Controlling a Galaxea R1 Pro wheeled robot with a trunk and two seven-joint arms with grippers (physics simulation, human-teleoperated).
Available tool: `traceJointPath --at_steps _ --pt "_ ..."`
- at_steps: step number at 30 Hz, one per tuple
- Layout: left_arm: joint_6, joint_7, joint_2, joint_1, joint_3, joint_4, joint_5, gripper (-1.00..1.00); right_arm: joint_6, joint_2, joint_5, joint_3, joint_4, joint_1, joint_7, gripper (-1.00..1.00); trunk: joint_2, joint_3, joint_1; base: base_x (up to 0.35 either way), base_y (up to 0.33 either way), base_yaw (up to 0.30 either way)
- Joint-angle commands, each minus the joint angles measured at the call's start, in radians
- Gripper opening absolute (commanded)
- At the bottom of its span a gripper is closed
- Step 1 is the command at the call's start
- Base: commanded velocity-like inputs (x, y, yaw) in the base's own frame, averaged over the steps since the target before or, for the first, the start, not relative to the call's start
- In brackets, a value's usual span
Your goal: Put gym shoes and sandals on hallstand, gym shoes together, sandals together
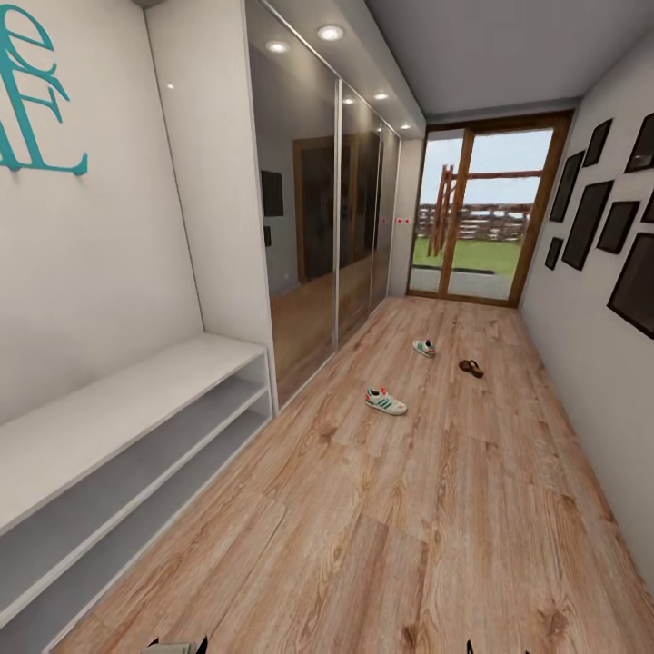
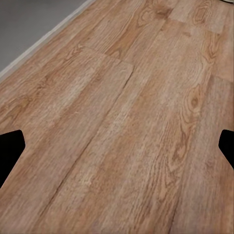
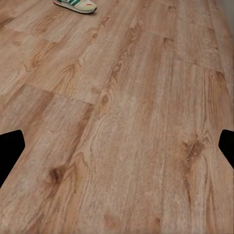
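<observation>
On the wood-plank corridor floor (image 1: 381, 527), one white gym shoe with green stripes (image 1: 385, 401) lies mid-corridor, and the second gym shoe (image 1: 424, 347) lies farther off. A dark brown sandal (image 1: 470, 367) rests to the right of that far shoe; the other sandal is out of view. The pale grey hallstand (image 1: 136, 400) runs along the left wall, its top and shelf slots bare. My left gripper (image 2: 117, 148) hangs open over bare planks. My right gripper (image 3: 117, 148) is open too, with the nearer gym shoe (image 3: 75, 5) well ahead of its fingertips (image 3: 9, 151).
Mirrored wardrobe doors (image 1: 327, 227) line the left wall beyond the hallstand. A glass door (image 1: 481, 218) closes the far end. Dark picture frames (image 1: 590, 218) hang on the right wall, and teal letters (image 1: 36, 100) on the left wall. Wide floor lies between me and the shoes.
</observation>
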Motion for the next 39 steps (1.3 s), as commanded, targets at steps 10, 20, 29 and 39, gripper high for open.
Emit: traceJointPath --at_steps 10,20,29,39 --pt "-0.001 -0.003 -0.002 0.0 0.008 0.003 -0.004 1.0 -0.002 0.004 -0.009 0.009 -0.001 0.0 -0.002 1.0 -0.071 -0.032 0.038 0.0 0.0 0.0" --pt "0.001 0.004 -0.002 0.0 0.007 0.003 -0.006 1.0 -0.002 0.004 -0.009 0.009 -0.004 0.0 -0.002 1.0 -0.141 -0.064 0.077 0.0 0.0 0.0" --pt "0.002 0.005 0.0 0.0 0.005 -0.001 -0.006 1.0 -0.002 0.005 -0.009 0.009 -0.007 0.0 -0.003 1.0 -0.204 -0.092 0.111 0.0 0.0 0.0" --pt "0.005 0.005 0.006 -0.001 0.007 -0.002 -0.006 1.0 -0.001 0.005 -0.01 0.008 -0.007 0.0 -0.004 1.0 -0.274 -0.123 0.15 0.0 0.0 0.0"
